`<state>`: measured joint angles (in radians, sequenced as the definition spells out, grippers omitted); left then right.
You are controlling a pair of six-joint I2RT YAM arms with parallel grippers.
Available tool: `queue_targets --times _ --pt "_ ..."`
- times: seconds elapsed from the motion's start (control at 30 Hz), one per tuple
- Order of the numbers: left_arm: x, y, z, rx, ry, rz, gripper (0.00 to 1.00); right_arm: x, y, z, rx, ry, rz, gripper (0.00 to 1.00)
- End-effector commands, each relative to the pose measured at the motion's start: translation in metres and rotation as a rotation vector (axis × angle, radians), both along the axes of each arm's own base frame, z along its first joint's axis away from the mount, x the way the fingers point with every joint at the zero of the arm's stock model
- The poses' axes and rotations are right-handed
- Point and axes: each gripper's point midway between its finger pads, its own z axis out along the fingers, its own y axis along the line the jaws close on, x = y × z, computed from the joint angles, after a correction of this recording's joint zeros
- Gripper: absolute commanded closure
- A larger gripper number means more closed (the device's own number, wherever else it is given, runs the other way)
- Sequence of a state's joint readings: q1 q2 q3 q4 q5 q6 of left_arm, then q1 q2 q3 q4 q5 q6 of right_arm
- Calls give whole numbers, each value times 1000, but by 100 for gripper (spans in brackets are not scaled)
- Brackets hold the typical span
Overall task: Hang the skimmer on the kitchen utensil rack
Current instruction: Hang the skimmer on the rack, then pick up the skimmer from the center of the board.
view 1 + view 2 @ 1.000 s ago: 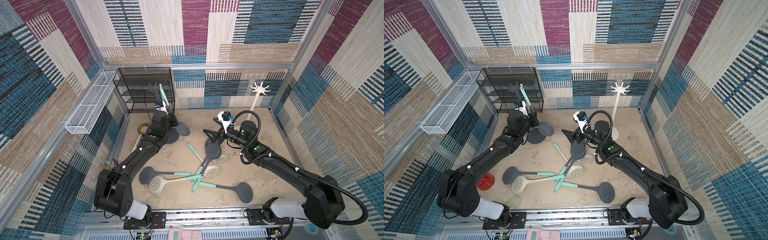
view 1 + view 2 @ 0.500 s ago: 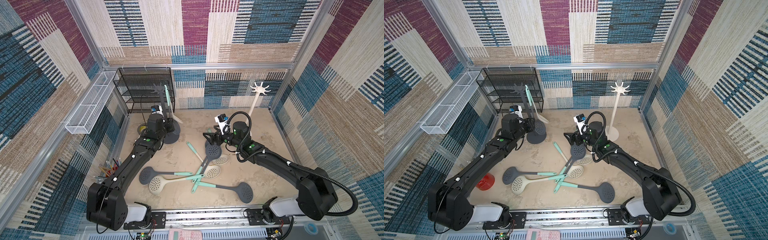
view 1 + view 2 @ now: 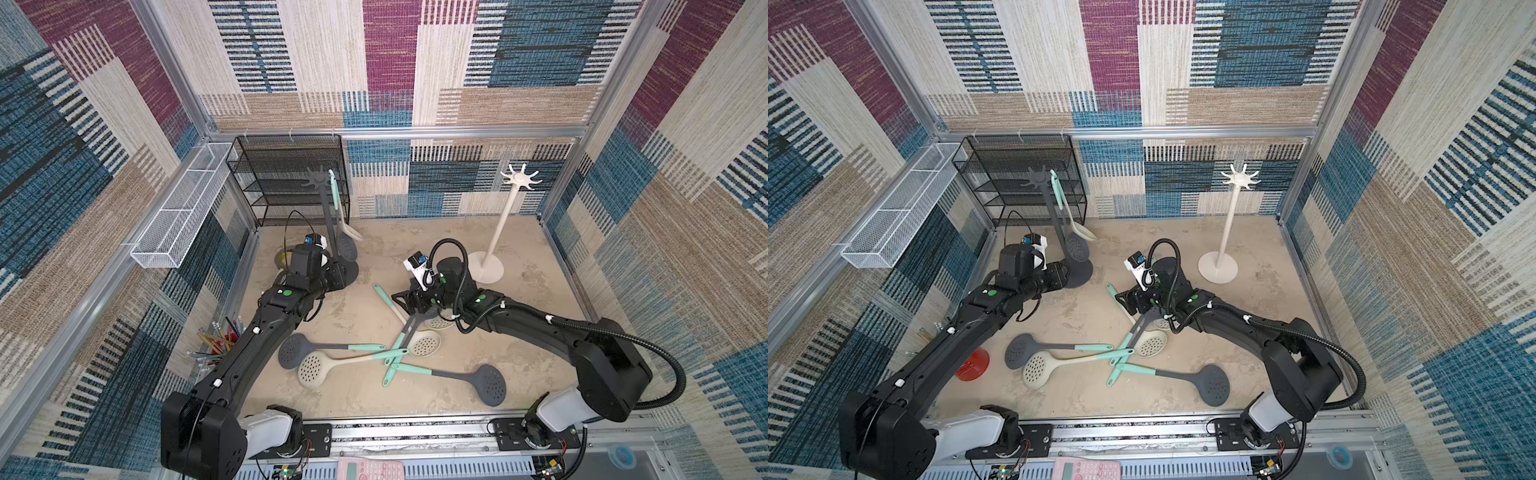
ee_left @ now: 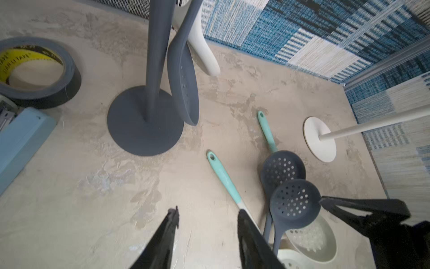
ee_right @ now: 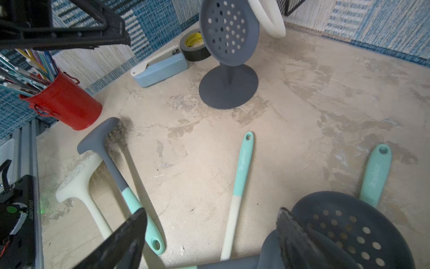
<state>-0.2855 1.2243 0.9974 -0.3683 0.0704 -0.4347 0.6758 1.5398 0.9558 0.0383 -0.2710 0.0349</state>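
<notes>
1. Top view: two skimmers hang on the grey rack (image 3: 328, 216); others lie on the table (image 3: 357, 316).
2. Left wrist: left end effector (image 4: 208, 215) is part-open, empty (hanging looks done).
3. Right wrist: right end effector (image 5: 212, 214) is wide open, empty, just beside a dark skimmer (image 5: 349, 233); next, descend and close.

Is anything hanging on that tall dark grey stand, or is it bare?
Loaded. A grey-headed skimmer and a cream-headed skimmer hang heads down from the top hooks of the dark grey utensil rack.

We note a lab test cell: aluminium frame (image 3: 395, 132), patterned fabric walls (image 3: 332, 62) on three sides, two robot arms (image 3: 249, 345) mounted on a front rail (image 3: 415, 433).
</notes>
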Motion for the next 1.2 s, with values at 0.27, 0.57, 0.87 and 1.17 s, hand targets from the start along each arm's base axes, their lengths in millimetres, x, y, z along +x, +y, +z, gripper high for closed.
queue_targets --times 0.27,0.57,0.87,1.17 --pt "-56 -6 -35 0 159 -138 53 -8 20 -31 -139 19 18 15" --pt "-77 -11 -43 -20 181 -197 52 -12 20 -61 -231 66 -17 17" --pt "-90 -18 -44 -36 182 -271 51 -26 24 -75 -259 115 5 23" --pt "-100 -25 -47 -69 190 -323 49 -71 25 -88 -335 118 118 26"
